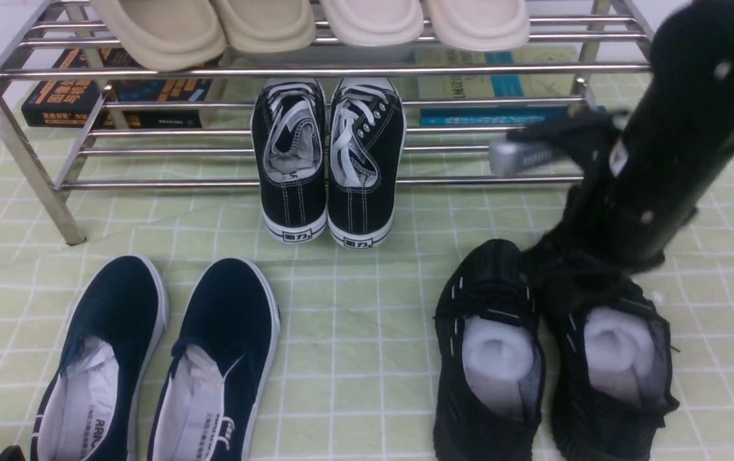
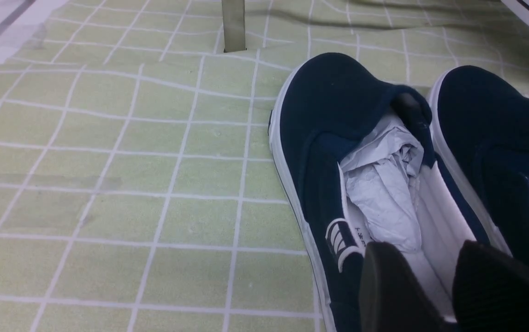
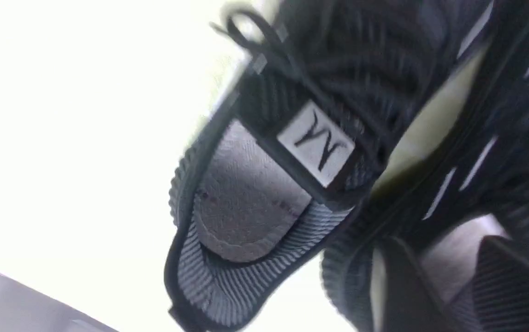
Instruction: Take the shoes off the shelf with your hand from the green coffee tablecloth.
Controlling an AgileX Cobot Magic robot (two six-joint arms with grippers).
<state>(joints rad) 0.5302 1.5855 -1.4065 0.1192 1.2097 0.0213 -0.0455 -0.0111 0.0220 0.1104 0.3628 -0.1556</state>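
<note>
The shoes, a pair of black knit sneakers (image 1: 488,301) stuffed with white paper, stand side by side on the green coffee tablecloth (image 1: 354,333), in front of the silver shelf (image 1: 315,72). The black hand (image 1: 571,137), with its silver thumb tip (image 1: 520,157), hovers over the right sneaker's toe (image 1: 597,288); its thick forearm (image 1: 680,128) hides that toe. In the right wrist view one sneaker (image 3: 264,198) fills the frame, and my right gripper (image 3: 442,242) is closing over the sneakers. My left gripper (image 2: 425,246) is open above a navy slip-on (image 2: 338,138).
Black canvas lace-ups (image 1: 328,160) sit on the shelf's lower tier, heels hanging over its front bar. Beige slippers (image 1: 309,22) lie on the top tier. Navy slip-ons (image 1: 155,365) rest on the cloth at the near left. Books (image 1: 117,96) lie behind the shelf. A shelf leg (image 2: 233,25) stands nearby.
</note>
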